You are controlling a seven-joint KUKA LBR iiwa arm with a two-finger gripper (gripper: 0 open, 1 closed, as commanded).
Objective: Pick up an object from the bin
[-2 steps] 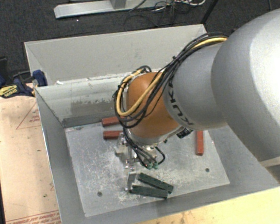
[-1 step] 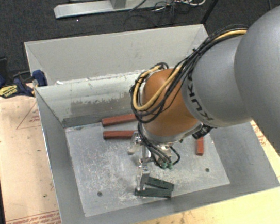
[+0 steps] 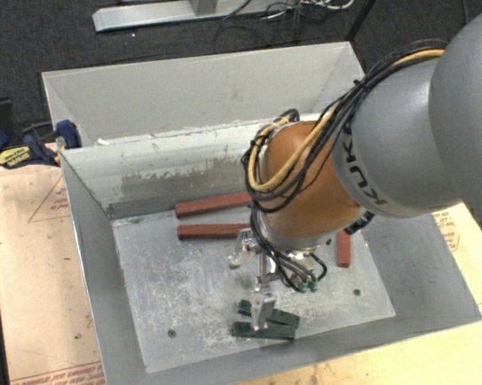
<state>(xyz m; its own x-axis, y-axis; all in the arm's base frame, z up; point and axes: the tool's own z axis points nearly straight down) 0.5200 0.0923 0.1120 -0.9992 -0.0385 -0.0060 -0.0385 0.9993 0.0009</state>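
Observation:
My gripper hangs below the orange wrist cover and reaches down to the bin floor near the front middle. Its tip stands right at a dark green flat object that lies there at a slant. A small dark green piece shows just to the left of the tip. Whether the green object is gripped I cannot tell. A short red stick lies to the right, partly under the arm.
A reddish-brown bar lies across the back of the floor, and a similar bar sits at the foot of the back wall. The big grey arm covers the bin's right side.

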